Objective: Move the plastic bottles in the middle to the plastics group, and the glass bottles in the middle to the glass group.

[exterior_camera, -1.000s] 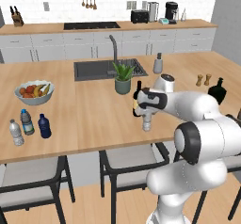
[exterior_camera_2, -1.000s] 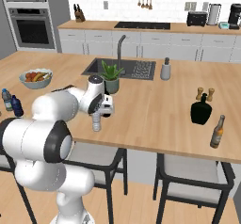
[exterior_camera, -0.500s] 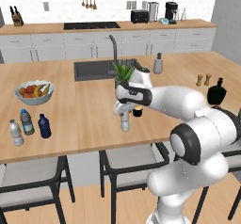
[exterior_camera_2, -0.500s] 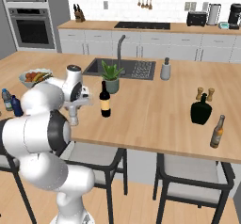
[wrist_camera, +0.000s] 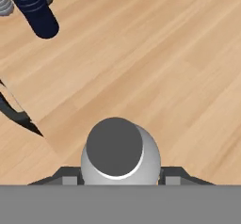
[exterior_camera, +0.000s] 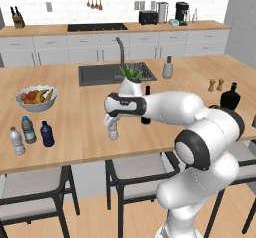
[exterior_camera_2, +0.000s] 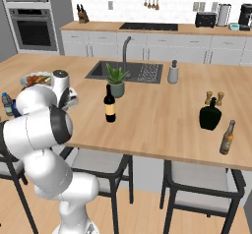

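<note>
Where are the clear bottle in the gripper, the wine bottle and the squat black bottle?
clear bottle [exterior_camera: 113, 130], left base view, on its body.
wine bottle [exterior_camera_2: 110, 106], right base view, on its label.
squat black bottle [exterior_camera_2: 210, 117], right base view, on its body.

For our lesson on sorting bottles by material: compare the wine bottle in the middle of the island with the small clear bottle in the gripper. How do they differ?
The wine bottle is tall, dark and narrow-necked with a cream label; the clear bottle is short, greyish and see-through with a dark grey cap. The wine bottle stands free on the island beside the plant; the clear bottle is held in the gripper. Both are upright.
</note>
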